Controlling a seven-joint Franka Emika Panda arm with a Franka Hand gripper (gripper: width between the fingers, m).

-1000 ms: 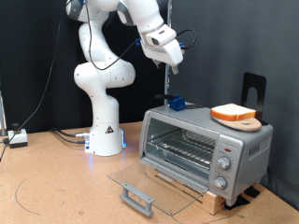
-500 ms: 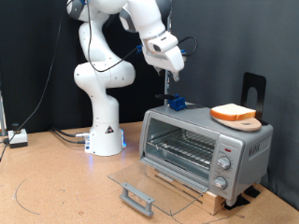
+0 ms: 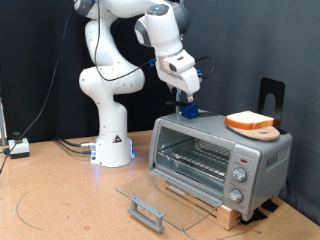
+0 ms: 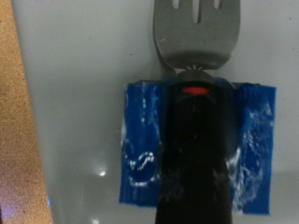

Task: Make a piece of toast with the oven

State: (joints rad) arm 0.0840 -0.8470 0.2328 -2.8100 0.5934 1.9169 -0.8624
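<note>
The silver oven (image 3: 222, 152) stands at the exterior view's right with its glass door (image 3: 165, 193) dropped open and the wire rack bare. The piece of toast (image 3: 248, 120) lies on a round wooden board (image 3: 264, 131) on top of the oven. My gripper (image 3: 186, 100) hangs just above a blue block (image 3: 189, 113) at the oven top's left end. In the wrist view, a fork (image 4: 194, 33) with a black handle (image 4: 194, 159) crosses the blue block (image 4: 145, 159) on the grey oven top. My fingers do not show there.
The arm's white base (image 3: 112, 140) stands on the brown table at the exterior view's left of the oven. A black stand (image 3: 271, 97) rises behind the oven. Cables and a small box (image 3: 18, 148) lie at the far left.
The gripper has come down and turned, from well above the oven to just over the blue block. Toast, board and oven door have not moved.
</note>
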